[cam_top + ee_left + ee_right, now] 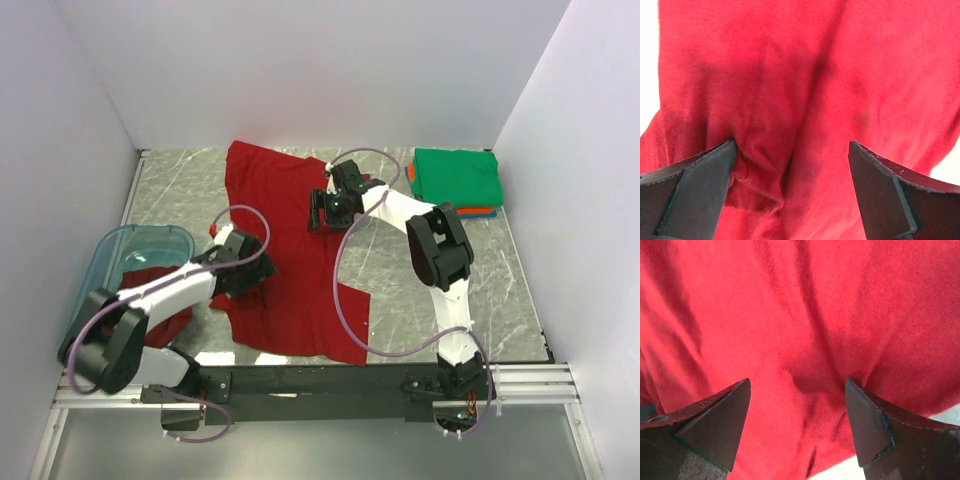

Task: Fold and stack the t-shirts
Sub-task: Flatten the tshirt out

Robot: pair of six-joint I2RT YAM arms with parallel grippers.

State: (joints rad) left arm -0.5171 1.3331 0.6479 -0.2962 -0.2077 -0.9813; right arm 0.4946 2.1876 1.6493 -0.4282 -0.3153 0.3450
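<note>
While both claws stand wide open, 1 bright red t-shirt point(290, 270) lies spread and rumpled on the desk point(400, 280). Its long axis runs far to near, with the near end drifting slightly right. Collar end: cannot tell.

- Left claw point(245, 275): at the shirt's left edge, fingers pressed down onto the cloth, a bunched fold between them, nothing clamped.
- Right claw point(322, 210): on the far right part of the same shirt, cloth puckered between its fingers, not gripped.
- Green t-shirt point(455, 175): folded, far right corner, on top of an orange t-shirt point(465, 212).
- Maroon t-shirt point(150, 277): crumpled in the blue tub point(140, 240), left side.
</note>
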